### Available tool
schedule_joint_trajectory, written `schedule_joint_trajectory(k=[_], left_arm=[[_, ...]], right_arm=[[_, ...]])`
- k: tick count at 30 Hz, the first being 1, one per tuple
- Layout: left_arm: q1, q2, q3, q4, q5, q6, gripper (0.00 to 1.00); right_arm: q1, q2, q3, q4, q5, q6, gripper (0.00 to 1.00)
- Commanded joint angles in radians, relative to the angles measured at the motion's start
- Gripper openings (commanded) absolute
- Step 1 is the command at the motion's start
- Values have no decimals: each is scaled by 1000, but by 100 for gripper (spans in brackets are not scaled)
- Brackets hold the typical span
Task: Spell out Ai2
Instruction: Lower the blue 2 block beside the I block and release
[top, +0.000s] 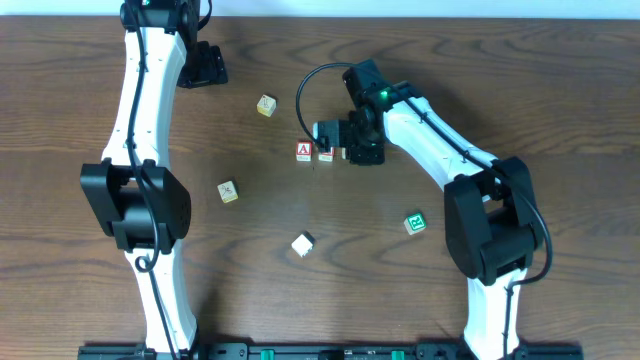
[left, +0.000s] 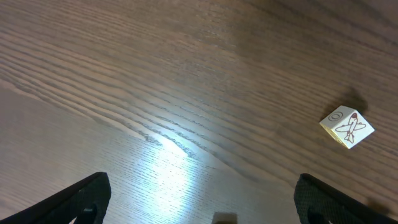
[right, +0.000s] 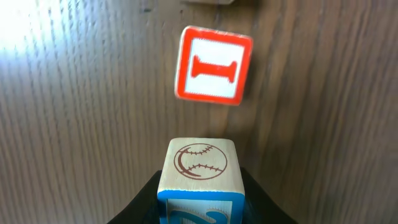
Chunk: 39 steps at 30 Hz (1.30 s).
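The red "A" cube (top: 303, 150) and the red "I" cube (top: 326, 153) sit side by side in the middle of the table. My right gripper (top: 352, 152) is just right of the "I" cube and is shut on the blue "2" cube (right: 200, 171). That cube shows a baseball drawing on one face and blue print on the face towards the camera. In the right wrist view the "I" cube (right: 214, 65) lies just beyond the held cube, with a small gap between them. My left gripper (left: 202, 190) is open and empty at the far left (top: 205, 65).
A cube with an airplane drawing (left: 347, 126) lies near the left gripper and also shows overhead (top: 265, 105). A yellow-marked cube (top: 228, 191), a plain white cube (top: 303, 243) and a green-marked cube (top: 415, 222) lie scattered nearer the front.
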<state>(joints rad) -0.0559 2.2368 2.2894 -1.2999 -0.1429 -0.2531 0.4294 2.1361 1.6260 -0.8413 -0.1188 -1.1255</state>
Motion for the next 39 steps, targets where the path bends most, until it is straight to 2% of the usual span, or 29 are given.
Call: schedule_joint_trajectory(k=[1,30,32,33,36,39], left_arm=[[1,-8,19,0,-21,14,95],[1,-8,19,24,-20,14,95],[1,-8,19,25,-20,14,95],[1,-8,19,25,-20,14,95],[1,-8,19,26,-20,14,95],[1,-8,19,25,-20,14,95]], right_arm=[[-5,26,10,8,-28,35,1],[-7,69,9,35,-31,94,2],[-7,69,9,34,-27,101,20],[-7,69,9,32,-27,101,25],[-7,69,9,30,-27,101,31],[-7,69,9,30,-27,101,32]])
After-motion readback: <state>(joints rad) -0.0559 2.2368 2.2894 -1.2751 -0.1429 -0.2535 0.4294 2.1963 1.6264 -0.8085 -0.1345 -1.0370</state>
